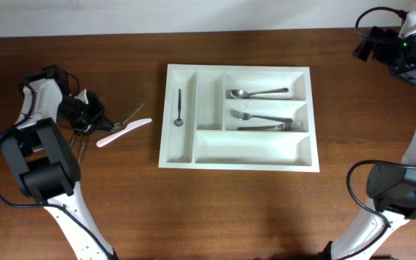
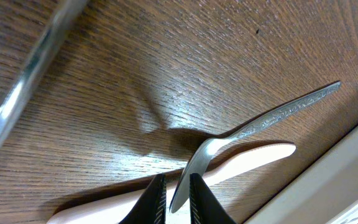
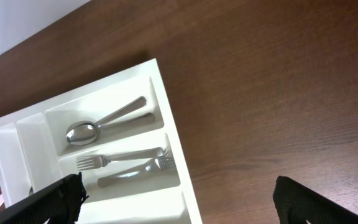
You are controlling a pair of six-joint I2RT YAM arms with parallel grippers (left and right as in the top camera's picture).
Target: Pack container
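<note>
The wooden table [image 1: 45, 234] has the white tray [image 1: 237, 166] lying square in its middle, well apart from my left side, with some cutlery [image 1: 262, 115] lying in its slots. My right gripper [image 3: 179, 202] hangs off to the tray's other side, fingers wide apart and holding nothing. My left gripper [image 2: 176, 186] is pinched nearly together on the bowl of a metal spoon [image 2: 272, 115]. The spoon slants across a white plastic knife [image 2: 253, 155]; I cannot tell whether the two touch.

The worry is that pinch — I have only the thin, curved edge of the bowl. I judge the long handle could swing round, or the spoon could slide out on the way across. A drooping handle might also catch the tray's wall, or the spoon could drop into the wrong slot.
</note>
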